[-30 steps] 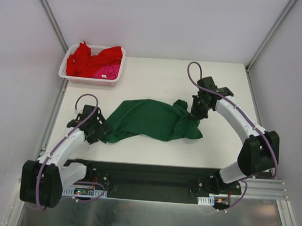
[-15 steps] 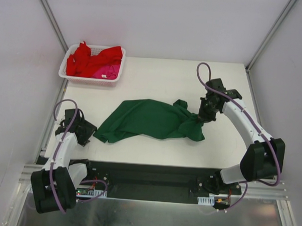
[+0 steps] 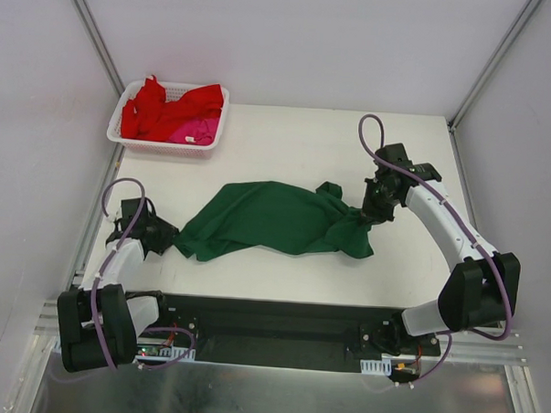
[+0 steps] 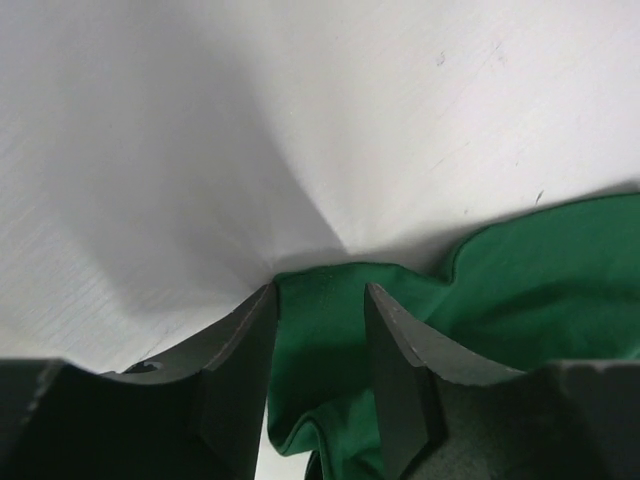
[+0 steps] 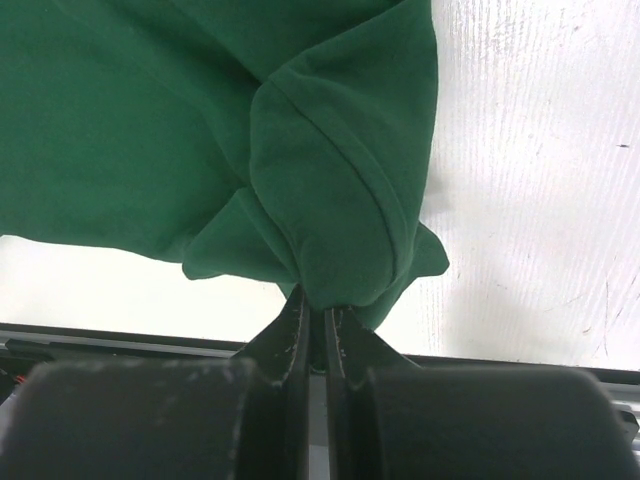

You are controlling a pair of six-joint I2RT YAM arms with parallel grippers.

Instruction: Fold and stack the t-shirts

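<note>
The dark green t-shirt (image 3: 266, 220) lies crumpled across the middle of the table. My left gripper (image 3: 167, 235) is at its left corner, low on the table. In the left wrist view the left gripper (image 4: 320, 296) is open, with the edge of the green t-shirt (image 4: 540, 280) lying between the fingers. My right gripper (image 3: 368, 213) is at the shirt's right end. In the right wrist view the right gripper (image 5: 322, 306) is shut on a bunched fold of the green t-shirt (image 5: 150, 130). Red t-shirts (image 3: 156, 110) and a magenta-pink one (image 3: 196, 131) lie in the basket.
The white mesh basket (image 3: 123, 137) stands at the far left corner of the table. White walls with metal posts close in the left, back and right sides. A black base plate (image 3: 270, 325) runs along the near edge between the arm bases.
My left arm drew back to the left, then its gripper came right again to the shirt's left corner. My right gripper moved right with the shirt's end, then stayed put.
</note>
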